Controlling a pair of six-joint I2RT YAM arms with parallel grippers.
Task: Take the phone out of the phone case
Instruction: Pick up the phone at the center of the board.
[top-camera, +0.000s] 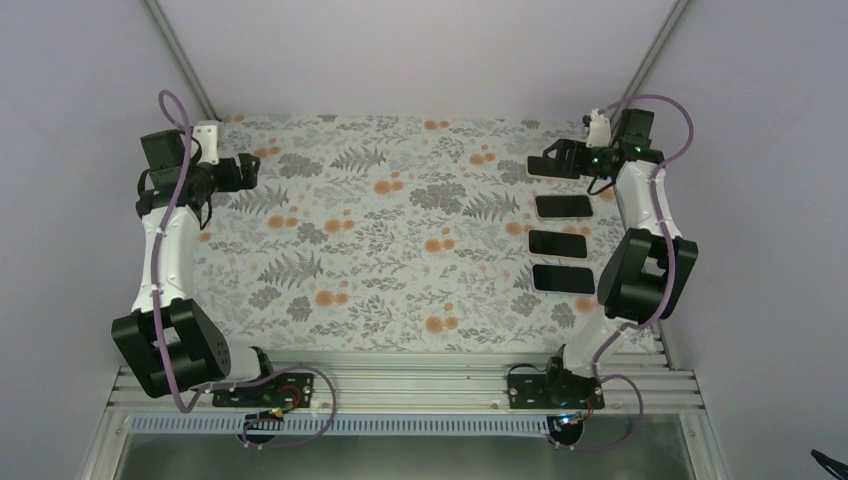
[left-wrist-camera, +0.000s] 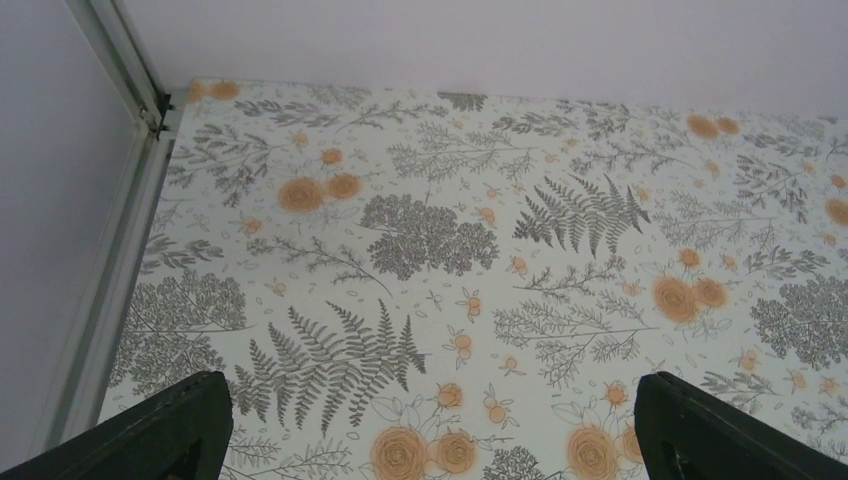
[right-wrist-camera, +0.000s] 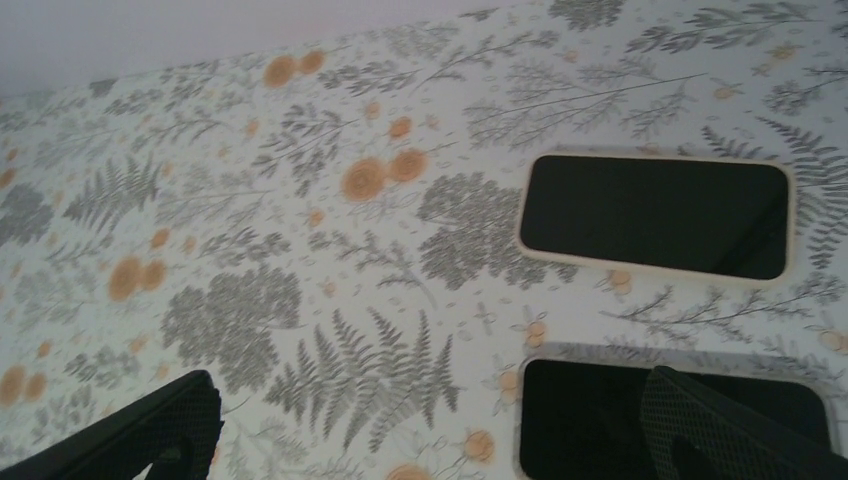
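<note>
Lying flat and screen-up on the right side of the worktop (top-camera: 400, 250) are four phones in a short column, long sides running across: the far phone (top-camera: 564, 207), two middle phones (top-camera: 557, 244) and the near phone (top-camera: 564, 279). Each sits a little apart from the next, and all four show dark, unlit glass.

From the right wrist two of them come up close. A cream-rimmed phone (right-wrist-camera: 655, 215) has a pale case edge running all the way round its black screen. Just beside it is a grey-rimmed phone (right-wrist-camera: 580, 420), its case edge duller and one end hidden behind a black finger. I cannot tell from here whether the other two wear cases.

The right arm (top-camera: 640, 200) reaches to the far right corner. The right jaws stand wide open there, just beyond the far phone, with fingers (right-wrist-camera: 130, 430) spread to the corners of the wrist view, holding nothing and touching nothing.

The left arm (top-camera: 165, 250) is up at the far left, well apart from the phones. The left jaws are just as wide, and between the fingers (left-wrist-camera: 150, 430) there is only flowered worktop.
</note>
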